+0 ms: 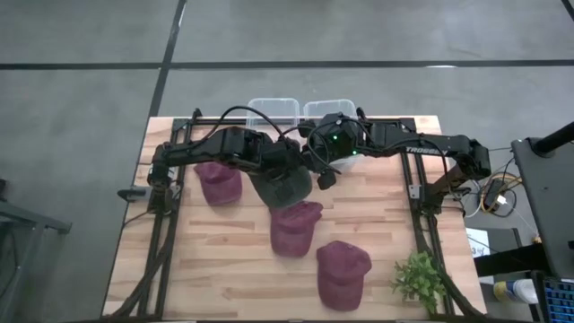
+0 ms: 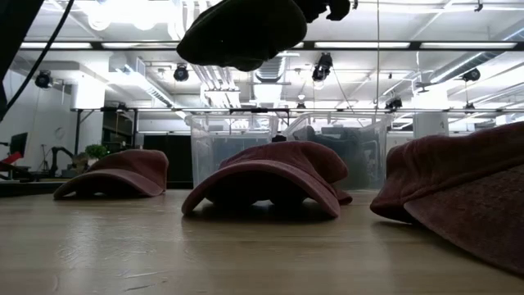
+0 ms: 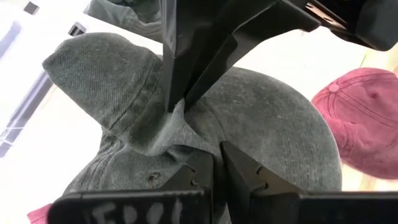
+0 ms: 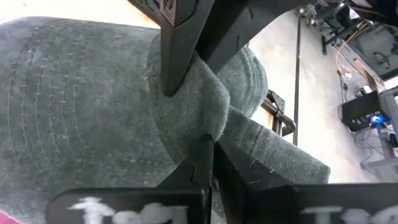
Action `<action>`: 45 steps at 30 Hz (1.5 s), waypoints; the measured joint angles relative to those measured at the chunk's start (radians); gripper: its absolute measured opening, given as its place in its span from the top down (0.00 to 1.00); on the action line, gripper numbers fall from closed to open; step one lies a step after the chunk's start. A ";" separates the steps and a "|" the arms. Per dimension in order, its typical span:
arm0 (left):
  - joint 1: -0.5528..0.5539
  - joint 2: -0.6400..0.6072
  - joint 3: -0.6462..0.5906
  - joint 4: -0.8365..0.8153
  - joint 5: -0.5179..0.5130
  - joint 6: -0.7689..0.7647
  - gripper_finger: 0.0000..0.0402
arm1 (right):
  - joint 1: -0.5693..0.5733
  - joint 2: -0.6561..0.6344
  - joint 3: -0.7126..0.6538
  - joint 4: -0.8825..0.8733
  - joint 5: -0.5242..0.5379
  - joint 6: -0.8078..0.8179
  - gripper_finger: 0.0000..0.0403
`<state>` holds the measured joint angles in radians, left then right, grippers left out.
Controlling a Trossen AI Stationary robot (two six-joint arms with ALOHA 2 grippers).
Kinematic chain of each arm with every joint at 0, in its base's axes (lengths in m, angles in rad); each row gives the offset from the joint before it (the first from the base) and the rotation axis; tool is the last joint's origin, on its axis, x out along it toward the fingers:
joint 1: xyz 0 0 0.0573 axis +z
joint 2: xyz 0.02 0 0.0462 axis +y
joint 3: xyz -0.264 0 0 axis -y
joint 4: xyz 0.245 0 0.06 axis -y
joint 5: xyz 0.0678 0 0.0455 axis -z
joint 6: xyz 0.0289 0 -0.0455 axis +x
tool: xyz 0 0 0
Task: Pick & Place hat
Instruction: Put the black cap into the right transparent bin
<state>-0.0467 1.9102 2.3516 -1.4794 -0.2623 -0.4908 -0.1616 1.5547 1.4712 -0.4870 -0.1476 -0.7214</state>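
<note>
A dark grey cap point(image 1: 283, 190) is lifted clear of the table; in the low view the grey cap point(image 2: 241, 33) hangs high above the maroon ones. Both arms meet over it near the table's middle. My left gripper point(image 1: 289, 170) point(image 3: 216, 163) comes from the left and is shut on it. My right gripper point(image 1: 314, 173) point(image 4: 211, 155) comes from the right and is shut on it too. Three maroon caps lie on the table by their brims and rims: one at the left point(image 1: 220, 182), one in the middle point(image 1: 296, 227), one nearer point(image 1: 343, 272). My left gripper pinches a bunched fold of the grey cap's cloth point(image 3: 177, 134) between its two fingers, where the brim point(image 3: 81, 62) meets the crown point(image 3: 280, 137). The cap is lifted clear and hangs below the fingers. My right gripper pinches the same bunched ridge of cloth point(image 4: 196, 115) from the opposite side, facing the left fingers point(image 4: 171, 68). The stitched brim point(image 4: 68, 106) spreads to one side, the crown point(image 4: 273, 149) to the other. The cloth between the two holds is puckered.
Two clear plastic bins point(image 1: 273, 111) point(image 1: 328, 111) stand at the table's far edge, just beyond the grippers. A small green plant point(image 1: 420, 280) sits at the near right corner. Bare wood shows at the near left point(image 1: 197, 269).
</note>
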 joint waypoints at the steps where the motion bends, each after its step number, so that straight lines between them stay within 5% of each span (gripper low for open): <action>1: 0.000 0.000 0.000 -0.002 0.000 0.000 0.95 | 0.000 0.000 0.000 0.000 -0.001 0.000 0.98; 9: 0.000 0.000 0.000 -0.018 -0.002 0.025 0.88 | 0.000 0.000 0.000 0.003 0.014 0.008 0.98; 22: 0.000 -0.010 0.000 -0.026 -0.065 0.082 0.53 | -0.008 0.000 0.000 0.003 0.057 0.022 0.98; 30: 0.001 -0.129 0.003 -0.041 -0.247 0.005 0.51 | -0.065 -0.014 0.000 0.003 0.127 0.062 0.98; 38: -0.012 -0.256 -0.001 -0.094 -0.322 -0.130 0.51 | -0.136 -0.094 0.008 -0.006 0.195 0.041 0.98; 45: -0.032 -0.329 -0.145 -0.091 -0.367 -0.158 0.51 | -0.255 -0.205 0.002 -0.024 0.142 0.027 0.98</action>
<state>-0.0787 1.5815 2.2063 -1.5707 -0.6290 -0.6486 -0.4164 1.3501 1.4732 -0.5107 -0.0060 -0.6944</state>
